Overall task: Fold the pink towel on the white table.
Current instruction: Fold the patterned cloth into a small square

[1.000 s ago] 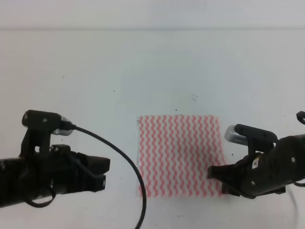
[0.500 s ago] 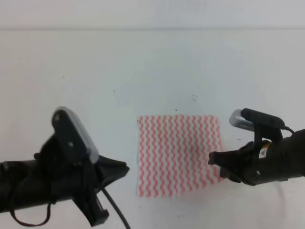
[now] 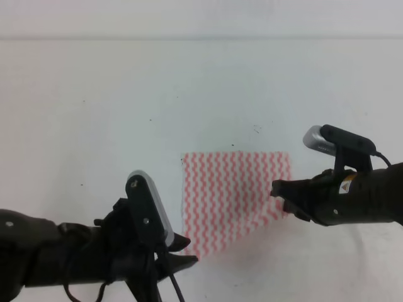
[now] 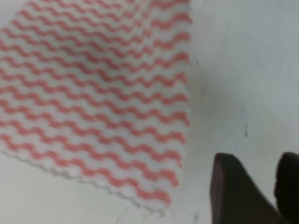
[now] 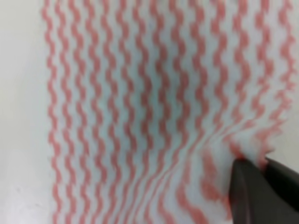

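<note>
Pink towel (image 3: pixel 234 192) on white table (image 3: pixel 189 94), right of centre. Right pincer (image 3: pixel 281 197) at towel's 4 o'clock corner, clenched on it, cloth puckered. Left pincer (image 3: pixel 184 250) near towel's 7 o'clock corner, slightly parted, grasping nothing.

One pink towel (image 3: pixel 234 192), one white table (image 3: pixel 126 107), two grippers.

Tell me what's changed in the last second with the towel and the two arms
The right gripper has pinched the pink towel at its near right corner and pulled it up and away from the camera, so the near edge now slants. The left gripper has swung right and rotated, arriving beside the near left corner without gripping it. The towel's far edge and the white table are unchanged.
</note>
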Available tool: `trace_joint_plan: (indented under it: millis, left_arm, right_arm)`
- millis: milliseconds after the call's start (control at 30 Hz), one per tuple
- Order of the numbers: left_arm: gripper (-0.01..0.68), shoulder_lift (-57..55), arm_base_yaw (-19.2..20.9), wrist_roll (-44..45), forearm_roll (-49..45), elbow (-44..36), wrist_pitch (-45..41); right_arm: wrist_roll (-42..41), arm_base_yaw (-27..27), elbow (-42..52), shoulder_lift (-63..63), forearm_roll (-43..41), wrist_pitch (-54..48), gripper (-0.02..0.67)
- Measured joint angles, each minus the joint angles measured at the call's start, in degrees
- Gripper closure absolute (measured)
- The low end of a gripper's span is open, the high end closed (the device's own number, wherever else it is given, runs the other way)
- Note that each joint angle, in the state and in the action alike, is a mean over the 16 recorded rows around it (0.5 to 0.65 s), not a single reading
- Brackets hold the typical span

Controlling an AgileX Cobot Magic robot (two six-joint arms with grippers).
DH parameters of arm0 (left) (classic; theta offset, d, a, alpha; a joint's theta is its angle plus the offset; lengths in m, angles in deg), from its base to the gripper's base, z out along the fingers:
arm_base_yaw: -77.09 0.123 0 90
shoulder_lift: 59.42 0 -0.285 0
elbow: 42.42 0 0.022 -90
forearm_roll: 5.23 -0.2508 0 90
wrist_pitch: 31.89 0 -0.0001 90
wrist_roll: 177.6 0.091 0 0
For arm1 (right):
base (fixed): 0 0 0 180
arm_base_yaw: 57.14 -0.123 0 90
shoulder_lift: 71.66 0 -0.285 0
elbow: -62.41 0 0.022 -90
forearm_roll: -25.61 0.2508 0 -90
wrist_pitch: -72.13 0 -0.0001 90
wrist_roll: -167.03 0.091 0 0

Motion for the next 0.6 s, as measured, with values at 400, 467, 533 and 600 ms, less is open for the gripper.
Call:
trace_joint_plan:
  millis: [400, 467, 533, 600]
  left_arm:
    - [0.341, -3.2, -0.4, 14.0, 2.4, 0.0, 0.2]
    - [0.338, -4.0, -0.4, 16.0, 2.7, 0.0, 0.2]
    - [0.335, -4.8, -0.4, 17.7, 3.3, 0.0, 0.0]
    - [0.333, -5.7, -0.4, 19.0, 4.1, 0.0, -0.1]
  right_arm:
    - [0.1, 0.0, -0.3, 0.5, 0.8, 3.0, 0.665]
    - [0.1, 0.0, -0.3, 0.6, 1.0, 3.4, 0.665]
    - [0.1, 0.0, -0.3, 0.7, 1.1, 3.7, 0.665]
    - [0.1, 0.0, -0.3, 0.8, 1.3, 3.9, 0.665]
